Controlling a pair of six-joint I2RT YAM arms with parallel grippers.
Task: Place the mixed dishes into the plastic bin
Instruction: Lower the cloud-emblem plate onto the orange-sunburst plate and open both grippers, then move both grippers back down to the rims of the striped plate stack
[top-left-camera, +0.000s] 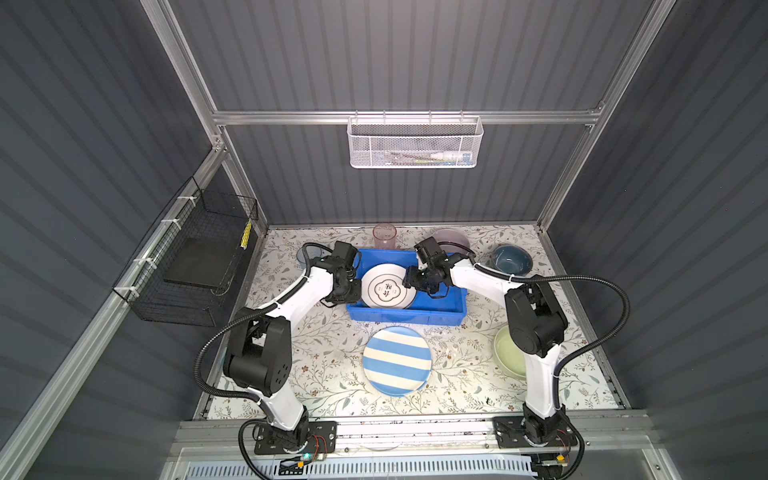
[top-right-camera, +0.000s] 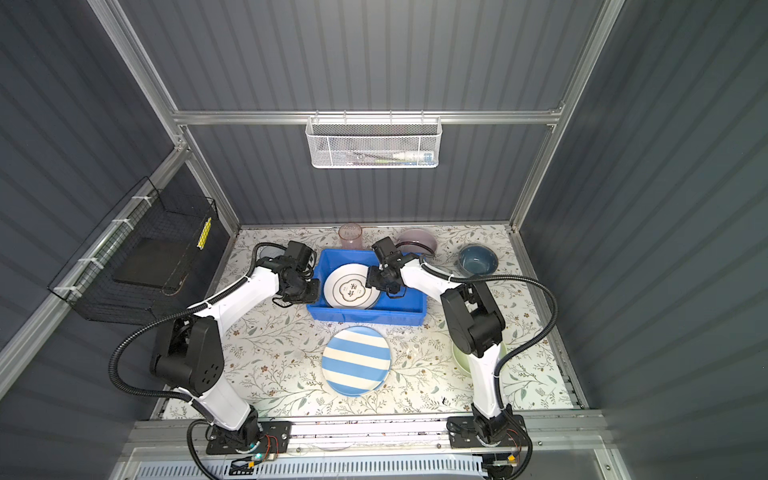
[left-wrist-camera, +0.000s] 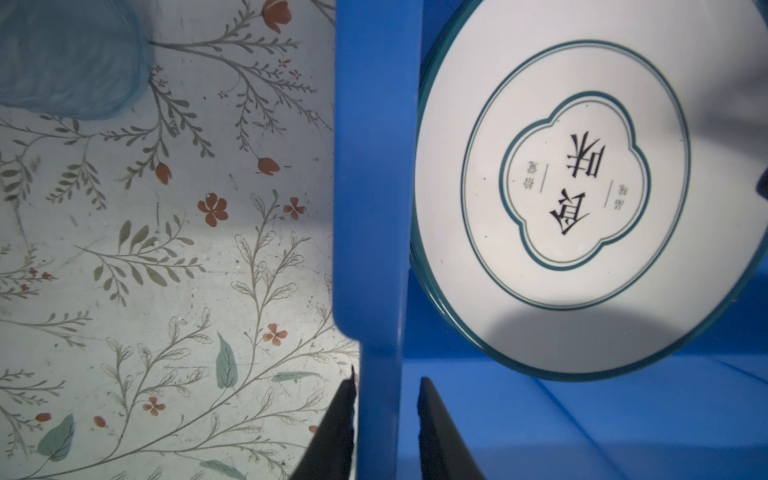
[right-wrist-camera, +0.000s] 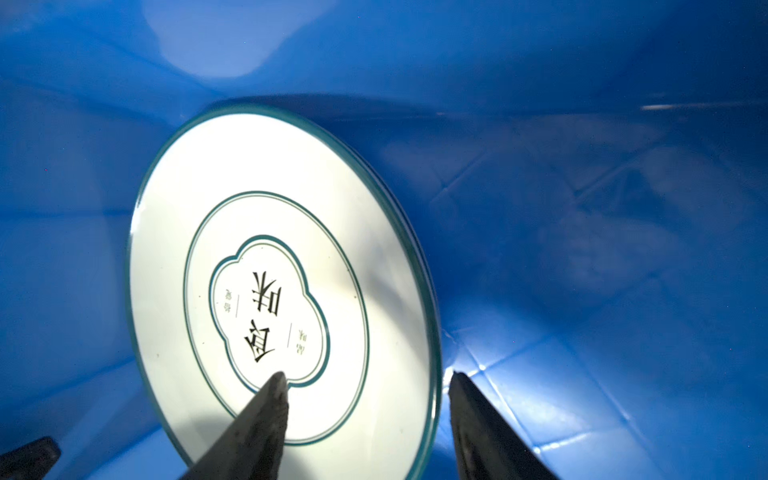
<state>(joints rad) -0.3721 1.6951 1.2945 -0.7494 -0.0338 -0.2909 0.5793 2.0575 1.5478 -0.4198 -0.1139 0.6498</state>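
Observation:
The blue plastic bin (top-left-camera: 407, 316) (top-right-camera: 365, 318) stands mid-table. In it a white plate with a black emblem (top-left-camera: 388, 289) (right-wrist-camera: 270, 291) (left-wrist-camera: 573, 195) leans tilted. My left gripper (left-wrist-camera: 387, 376) (top-left-camera: 352, 293) straddles the bin's left wall (left-wrist-camera: 374, 166), with a small gap at the inner finger. My right gripper (right-wrist-camera: 368, 374) (top-left-camera: 409, 282) is open astride the plate's rim, one finger over its face. On the table are a blue-white striped plate (top-left-camera: 397, 359), a pink tumbler (top-left-camera: 384, 236), a lilac bowl (top-left-camera: 451, 239), a dark blue bowl (top-left-camera: 512, 259), a pale green bowl (top-left-camera: 509, 351) half behind the right arm, and a translucent blue tumbler (left-wrist-camera: 70, 62).
A white mesh basket (top-left-camera: 415, 143) hangs on the back wall. A black wire basket (top-left-camera: 195, 257) hangs on the left wall. Aluminium frame posts and dark panels close in the floral-covered table (top-left-camera: 332, 374) on three sides.

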